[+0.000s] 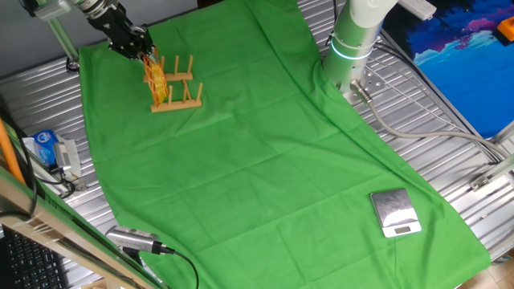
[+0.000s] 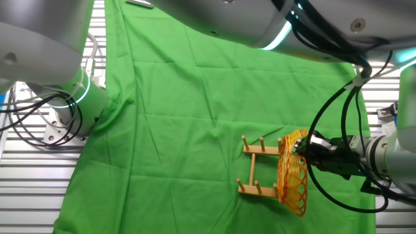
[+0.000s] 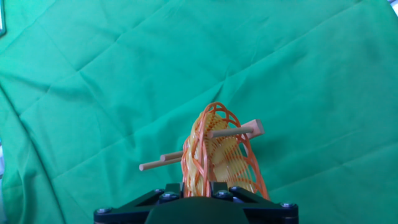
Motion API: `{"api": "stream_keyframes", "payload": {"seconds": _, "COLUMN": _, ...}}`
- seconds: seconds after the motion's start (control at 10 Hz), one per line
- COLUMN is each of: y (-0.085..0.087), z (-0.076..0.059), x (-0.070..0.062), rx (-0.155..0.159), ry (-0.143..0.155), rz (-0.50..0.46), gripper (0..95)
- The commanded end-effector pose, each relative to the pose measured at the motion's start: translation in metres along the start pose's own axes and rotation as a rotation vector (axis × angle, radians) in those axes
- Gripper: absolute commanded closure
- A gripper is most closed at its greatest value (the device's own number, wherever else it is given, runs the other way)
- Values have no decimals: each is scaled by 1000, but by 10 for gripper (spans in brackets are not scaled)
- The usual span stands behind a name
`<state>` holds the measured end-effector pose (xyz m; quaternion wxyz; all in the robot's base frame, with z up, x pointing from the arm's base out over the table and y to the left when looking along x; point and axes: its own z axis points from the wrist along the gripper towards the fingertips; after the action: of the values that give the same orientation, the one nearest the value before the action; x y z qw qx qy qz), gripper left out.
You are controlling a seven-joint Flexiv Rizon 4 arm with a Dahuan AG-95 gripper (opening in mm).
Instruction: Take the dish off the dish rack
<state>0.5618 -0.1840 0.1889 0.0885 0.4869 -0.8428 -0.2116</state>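
Note:
The dish (image 2: pixel 292 174) is a woven yellow-orange wicker plate standing on edge in the end slot of the dish rack (image 2: pixel 259 170), a small light-brown wooden rack with upright pegs. In one fixed view the dish (image 1: pixel 155 78) shows edge-on as a thin sliver at the near end of the rack (image 1: pixel 175 87). My gripper (image 1: pixel 138 50) is at the dish's top rim and is shut on it. In the hand view the dish (image 3: pixel 217 152) rises from between the black fingers (image 3: pixel 166 198), and the rack's pegs (image 3: pixel 235 131) cross in front of it.
A green cloth (image 1: pixel 265 152) covers the table. A small silver scale (image 1: pixel 395 212) lies near its front right edge. The arm's base (image 1: pixel 353 40) stands at the back right. A blue carton (image 1: pixel 44 148) and cables lie off the cloth at the left.

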Motion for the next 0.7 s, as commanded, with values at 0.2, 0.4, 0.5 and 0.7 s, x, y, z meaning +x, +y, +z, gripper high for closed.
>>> {"api": "stream_keyframes", "payload": {"seconds": 0.2, "y": 1, "z": -1, "x": 0, "rx": -1, "ry": -1, "rz": 1, "gripper": 760}}
{"api": "stream_keyframes", "payload": {"seconds": 0.4, "y": 1, "z": -2, "x": 0, "rx": -2, "ry": -1, "rz": 1, "gripper": 760}}
{"api": "stream_keyframes", "payload": {"seconds": 0.5, "y": 2, "z": -2, "x": -1, "rx": -2, "ry": -1, "rz": 1, "gripper": 760}}
{"api": "stream_keyframes", "payload": {"seconds": 0.7, "y": 3, "z": -3, "x": -1, "rx": -2, "ry": -1, "rz": 0, "gripper": 950}}
